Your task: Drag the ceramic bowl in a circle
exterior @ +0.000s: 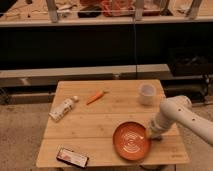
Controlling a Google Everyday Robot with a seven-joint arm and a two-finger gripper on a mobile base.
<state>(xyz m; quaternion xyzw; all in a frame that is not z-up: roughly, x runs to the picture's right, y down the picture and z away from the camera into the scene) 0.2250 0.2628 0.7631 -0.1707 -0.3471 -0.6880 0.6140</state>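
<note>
The gripper (pixel 151 133) sits at the end of a smooth, white, rounded arm (pixel 176 113) that reaches in from the right. It is low over the table, pressed against the right rim of the bowl (pixel 131 142). Whether it is clamped on that rim or merely resting there cannot be told.

The bowl is wide, shallow and round, glazed orange-red, with pale concentric rings on its inner face. It stands near the front right corner of the table (pixel 100 126), close to the front edge.

The table top is made of light wooden slats running side to side, with a matte grain.

Behind the bowl, well apart from it near the back right edge, stands 1 small white cylindrical cup (pixel 146 93). A slim orange carrot (pixel 95 97) lies slanted near the back middle. A white plastic bottle (pixel 63 108) lies on its side at the left edge. 1 flat dark rectangular packet (pixel 72 157) lies at the front left corner.

Beyond the table runs a long dark shelf unit (pixel 100 45) with grey metal posts, and the floor (pixel 22 130) is speckled grey.
</note>
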